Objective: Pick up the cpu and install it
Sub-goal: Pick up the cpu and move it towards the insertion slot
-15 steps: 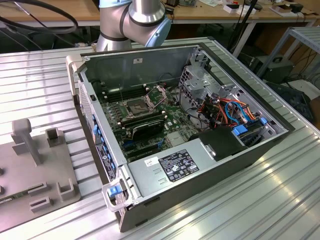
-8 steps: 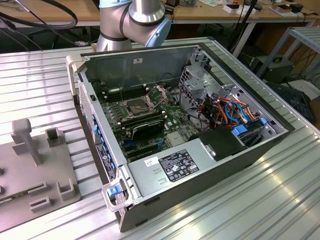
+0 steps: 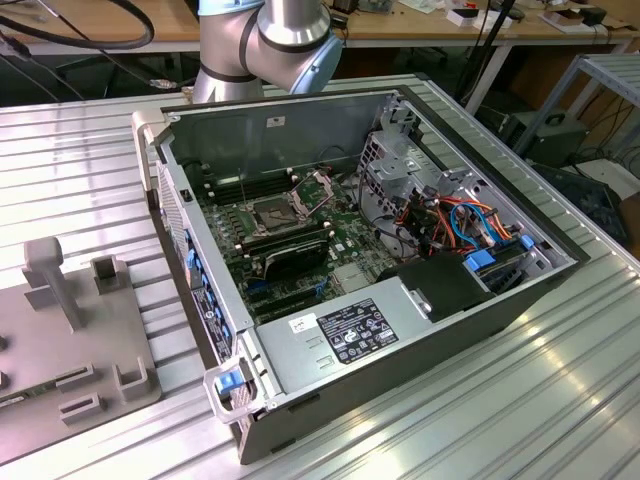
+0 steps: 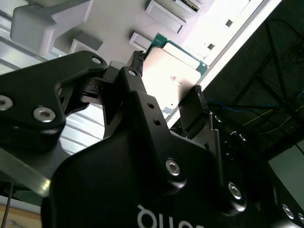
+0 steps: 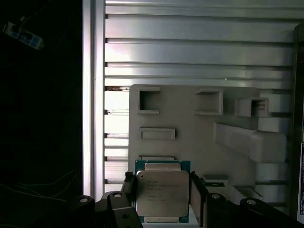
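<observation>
Two black fingers point(image 5: 127, 187) of your pincer point(image 5: 162, 190) are clamped on opposite edges of the cpu point(image 5: 161, 194), and in both wrist views the chip sits squarely between them. Its dull silver top faces the first wrist view, with a thin green border showing around the metal. In the second wrist view the pincer point(image 4: 168, 73) grips the cpu point(image 4: 173, 80) from either side, the chip's flat face catching bright light.

Behind the chip lies a grey fixture point(image 5: 190, 137) with several rectangular pockets and raised blocks, resting on the ribbed metal counter point(image 5: 190, 52). The cpu looks lifted clear of that fixture rather than lying on it.

In the exterior view the fixture point(image 3: 70, 340) is at the exterior view's left on the counter point(image 3: 450, 420), just beside the open computer case point(image 3: 280, 130). Inside the case, the dark square socket point(image 3: 272, 212) sits on the green board. Your arm point(image 3: 265, 40) rises behind the case's far wall.
</observation>
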`<state>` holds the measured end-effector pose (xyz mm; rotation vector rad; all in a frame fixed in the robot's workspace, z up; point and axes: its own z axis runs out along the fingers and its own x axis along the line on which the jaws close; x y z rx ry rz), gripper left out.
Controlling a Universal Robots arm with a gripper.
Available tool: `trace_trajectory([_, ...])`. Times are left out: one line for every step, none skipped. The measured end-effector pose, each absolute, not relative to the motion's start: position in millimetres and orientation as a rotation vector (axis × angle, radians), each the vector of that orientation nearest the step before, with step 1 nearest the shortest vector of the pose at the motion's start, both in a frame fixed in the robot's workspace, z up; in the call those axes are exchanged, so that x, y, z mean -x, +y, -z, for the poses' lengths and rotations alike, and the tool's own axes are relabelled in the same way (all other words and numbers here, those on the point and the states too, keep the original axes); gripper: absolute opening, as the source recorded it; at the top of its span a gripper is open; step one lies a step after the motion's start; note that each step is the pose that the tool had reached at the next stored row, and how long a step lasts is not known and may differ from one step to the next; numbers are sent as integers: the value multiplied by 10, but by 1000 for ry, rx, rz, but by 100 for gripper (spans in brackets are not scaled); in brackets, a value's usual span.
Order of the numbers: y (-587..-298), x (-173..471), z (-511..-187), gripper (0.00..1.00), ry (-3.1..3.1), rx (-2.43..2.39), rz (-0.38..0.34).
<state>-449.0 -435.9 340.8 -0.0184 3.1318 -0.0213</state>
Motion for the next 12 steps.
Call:
trace_trajectory([-4359, 4490, -3413, 55, 3132, 18, 22])
trace_trajectory([-4359, 4490, -3416, 55, 3132, 18, 22])
trace_trajectory([-4358, 4490, -3417, 55, 3132, 19, 22])
trace_trajectory([-4357, 4490, -3417, 55, 3132, 18, 22])
trace_trajectory([-4357, 4490, -3417, 55, 3132, 18, 22])
trace_trajectory([-4356, 4490, -3416, 55, 3132, 18, 22])
trace_trajectory([-4356, 4490, -3416, 55, 3132, 18, 22])
trace_trajectory([-4352, 4490, -3416, 55, 3132, 18, 22])
trace_trajectory([-4348, 4490, -3416, 55, 3132, 18, 22])
trace_trajectory([-4347, 4490, -3417, 55, 3132, 17, 22])
trace_trajectory([-4347, 4490, -3418, 55, 3132, 17, 21])
trace_trajectory([-4347, 4490, -3423, 55, 3132, 17, 22])
